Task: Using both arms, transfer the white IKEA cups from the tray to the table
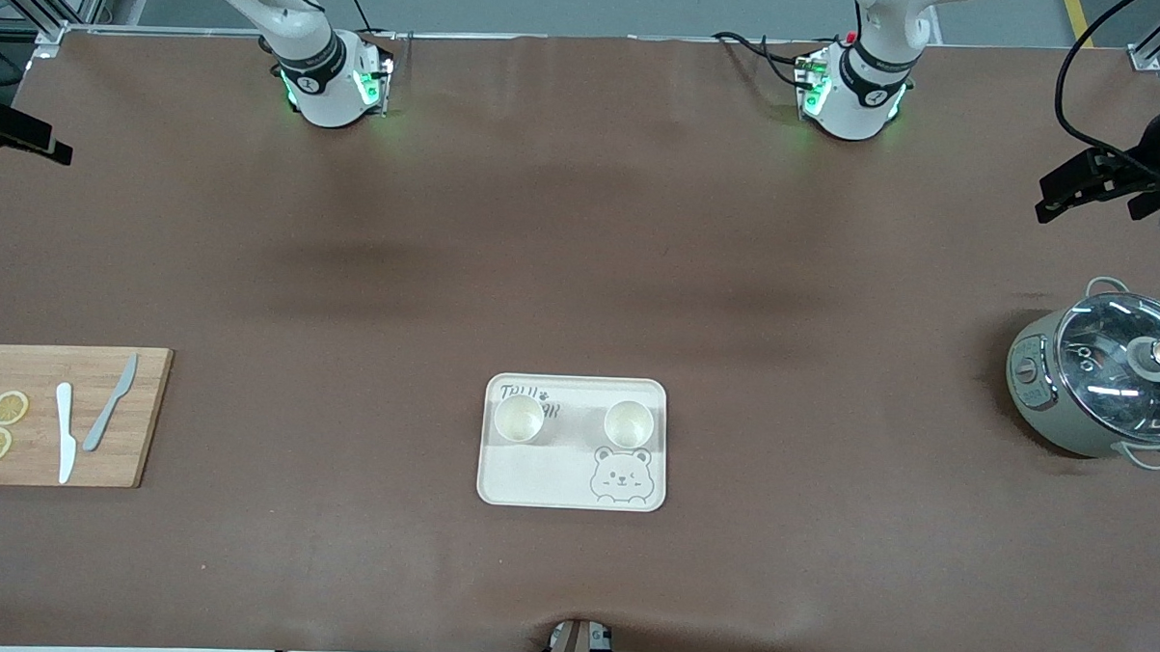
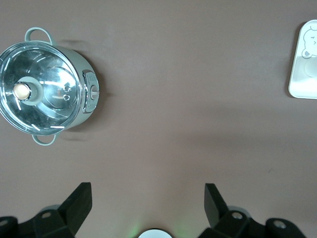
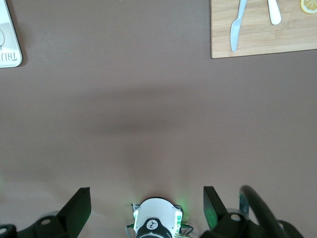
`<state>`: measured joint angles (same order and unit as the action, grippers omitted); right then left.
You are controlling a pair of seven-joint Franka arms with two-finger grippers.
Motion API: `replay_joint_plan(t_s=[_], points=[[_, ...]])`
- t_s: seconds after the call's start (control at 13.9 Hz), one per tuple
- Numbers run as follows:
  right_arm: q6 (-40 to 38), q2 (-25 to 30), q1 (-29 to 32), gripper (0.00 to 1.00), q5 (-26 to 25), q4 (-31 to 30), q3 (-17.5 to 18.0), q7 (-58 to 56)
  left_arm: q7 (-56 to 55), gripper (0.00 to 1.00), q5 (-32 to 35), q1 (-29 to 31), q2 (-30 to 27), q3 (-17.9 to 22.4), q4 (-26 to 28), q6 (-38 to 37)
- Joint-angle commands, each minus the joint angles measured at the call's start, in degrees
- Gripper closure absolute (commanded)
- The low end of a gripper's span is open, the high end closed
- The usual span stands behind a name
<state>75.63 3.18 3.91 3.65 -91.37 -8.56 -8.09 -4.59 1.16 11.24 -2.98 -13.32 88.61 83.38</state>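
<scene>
Cups: two white IKEA cups (image 1: 520, 419) (image 1: 629, 424) stand upright, apart, on the bear tray (image 1: 571, 490).
Left gripper (image 2: 148, 203): fingers spread, empty — high over bare table near the pot (image 2: 42, 94).
Right gripper (image 3: 147, 203): fingers spread, empty — over bare table.

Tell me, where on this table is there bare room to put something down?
Widest is the brown stretch between the two arm bases and the bear tray. More lies between the tray and the cutting board, and between the tray and the pot. The tray holds two white cups; the board carries knives and lemon slices. Both grippers hang open, high over bare table.
</scene>
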Motion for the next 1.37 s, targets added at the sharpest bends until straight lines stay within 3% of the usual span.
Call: replay_joint_plan(t_s=[0.0,0.29,0.58,1.3], points=[[-0.1,1.3,1.3,0.00,1.2,-1.3,0.9,0.6,1.0,0.00,1.6,0.1,-0.3,-0.5,-0.6,-0.9],[-0.1,1.3,1.3,0.00,1.2,-1.3,0.9,0.7,0.6,0.00,1.8,0.1,-0.1,-0.4,-0.9,-0.9],[-0.2,1.3,1.3,0.00,1.2,-1.2,0.9,0.7,0.5,0.00,7.3,-0.3,0.3,-2.6,-2.2,-1.2],[-0.2,1.3,1.2,0.00,1.2,-1.2,0.9,0.7,-3.9,0.00,6.2,-0.3,4.5,-5.7,-1.6,-2.3]])
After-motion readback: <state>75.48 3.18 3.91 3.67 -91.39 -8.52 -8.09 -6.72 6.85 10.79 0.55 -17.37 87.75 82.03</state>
